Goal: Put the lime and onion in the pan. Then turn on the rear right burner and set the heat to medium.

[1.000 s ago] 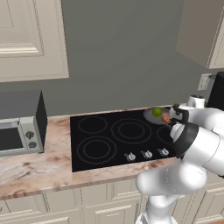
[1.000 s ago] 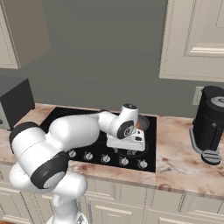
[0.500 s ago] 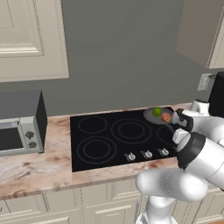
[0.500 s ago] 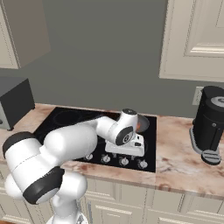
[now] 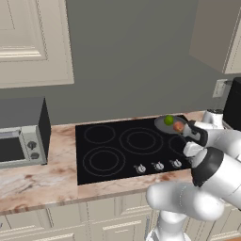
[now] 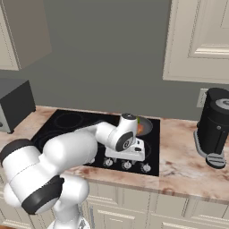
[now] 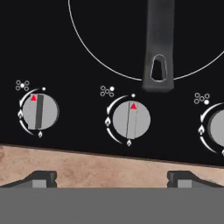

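Your lime (image 5: 168,120) and onion (image 5: 178,126) already sit together in the pan (image 5: 162,124) on the rear right burner, so your gripper (image 7: 111,178) hangs empty, jaws spread wide, facing the middle knob (image 7: 131,120), likely ready to straddle it for turning

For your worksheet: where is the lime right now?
In the left base view the lime sits in the pan at the cooktop's rear right, just left of the onion.
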Available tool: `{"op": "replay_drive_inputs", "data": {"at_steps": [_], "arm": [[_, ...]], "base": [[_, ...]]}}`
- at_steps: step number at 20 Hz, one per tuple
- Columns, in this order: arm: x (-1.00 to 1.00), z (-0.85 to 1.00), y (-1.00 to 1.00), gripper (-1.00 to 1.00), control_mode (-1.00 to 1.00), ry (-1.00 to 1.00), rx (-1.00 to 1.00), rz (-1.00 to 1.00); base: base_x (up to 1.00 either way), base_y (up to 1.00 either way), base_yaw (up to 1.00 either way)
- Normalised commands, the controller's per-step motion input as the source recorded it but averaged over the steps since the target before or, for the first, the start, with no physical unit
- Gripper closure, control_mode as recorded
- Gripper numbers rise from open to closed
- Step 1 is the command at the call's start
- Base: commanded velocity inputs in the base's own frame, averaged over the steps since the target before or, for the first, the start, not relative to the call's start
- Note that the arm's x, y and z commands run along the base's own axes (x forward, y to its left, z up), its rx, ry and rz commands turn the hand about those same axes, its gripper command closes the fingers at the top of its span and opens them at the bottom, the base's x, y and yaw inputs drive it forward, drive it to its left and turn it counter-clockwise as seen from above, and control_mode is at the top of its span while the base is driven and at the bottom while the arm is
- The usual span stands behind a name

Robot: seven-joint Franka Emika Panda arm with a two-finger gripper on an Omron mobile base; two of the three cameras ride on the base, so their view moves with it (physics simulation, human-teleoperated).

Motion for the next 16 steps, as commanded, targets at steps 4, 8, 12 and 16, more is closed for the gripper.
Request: {"op": "replay_drive_inputs", "data": {"at_steps": [4,8,12,16], "arm": [[0.03,-0.03,0.00,-1.00,-1.00,0.00,0.00,0.00],[0.09,-0.04,0.00,-1.00,-1.00,0.00,0.00,0.00],[0.14,-0.07,0.00,-1.00,-1.00,0.00,0.00,0.00],[0.05,-0.03,0.00,-1.00,-1.00,0.00,0.00,0.00]], "base": [[0.00,0.00,0.00],[0.00,0.00,0.00],[0.00,0.00,0.00],[0.00,0.00,0.00]]}}
